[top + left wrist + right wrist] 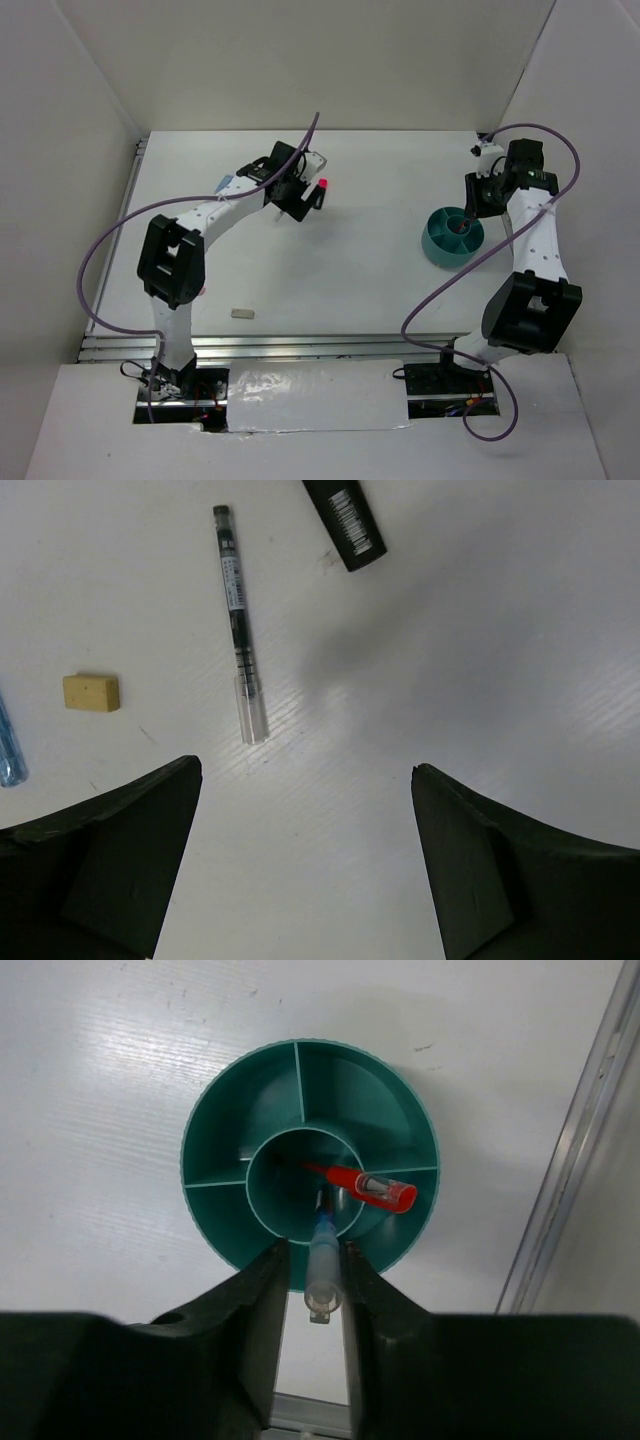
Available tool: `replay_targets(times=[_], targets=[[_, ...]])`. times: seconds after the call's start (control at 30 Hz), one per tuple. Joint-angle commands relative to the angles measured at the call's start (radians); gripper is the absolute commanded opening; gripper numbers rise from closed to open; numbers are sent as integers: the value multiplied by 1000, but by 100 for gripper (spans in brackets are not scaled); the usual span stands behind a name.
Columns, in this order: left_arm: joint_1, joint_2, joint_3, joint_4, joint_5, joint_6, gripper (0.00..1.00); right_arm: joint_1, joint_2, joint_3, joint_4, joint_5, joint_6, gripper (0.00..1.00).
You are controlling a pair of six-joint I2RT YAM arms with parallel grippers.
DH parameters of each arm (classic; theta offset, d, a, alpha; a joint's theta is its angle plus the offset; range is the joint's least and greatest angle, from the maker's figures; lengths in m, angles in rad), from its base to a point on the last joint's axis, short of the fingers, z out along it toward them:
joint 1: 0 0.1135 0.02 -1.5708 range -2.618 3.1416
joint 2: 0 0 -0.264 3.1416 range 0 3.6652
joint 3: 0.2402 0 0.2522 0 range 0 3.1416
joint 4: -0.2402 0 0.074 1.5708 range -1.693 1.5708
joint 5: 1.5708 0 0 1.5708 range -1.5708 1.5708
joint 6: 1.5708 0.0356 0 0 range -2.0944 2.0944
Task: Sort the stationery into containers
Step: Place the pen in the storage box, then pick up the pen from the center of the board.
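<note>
I see my left gripper (pixel 305 767) agape over one clear pen (pixel 240 630) and one tan eraser (pixel 91 692); my right gripper (pixel 318 1250) flanks a blue pen (pixel 324 1280) tipped into the teal cup (pixel 400 1110), grip unclear.

not much to read here tbh. the black highlighter (pixel 362 552) has a white barcode (pixel 348 516) printed on its barrel, just bars, no digits i can make out. the clear pen (pixel 238 625) has dark print running along its barrel, but it's too small to read.
</note>
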Motion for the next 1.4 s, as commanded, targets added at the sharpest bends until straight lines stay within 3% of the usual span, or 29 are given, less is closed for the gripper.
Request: replay_targets(times=[0.0,0.23,0.53,0.67,1.03,1.27,1.33,1.37], targets=[[25,62,80,-18,-42,36,97,-4,-3,17,40,5,25,40],[48,221,187,-8,-59,63,91,7,-19,49,13,-5,40,44],[95,362,316,27,6,96,66,25,-71,98,-41,-35,59,44],[114,442,436,-17,39,71,60,36,-99,124,-61,-61,71,44],[135,553,517,-48,107,42,52,44,-209,138,-73,-234,44,44],[138,550,481,-85,95,34,31,91,-250,153,-61,-286,19,45],[143,536,447,-99,87,11,18,125,-269,150,-55,-291,1,45],[150,518,439,-112,91,-1,3,143,-283,143,-38,-289,-9,45]])
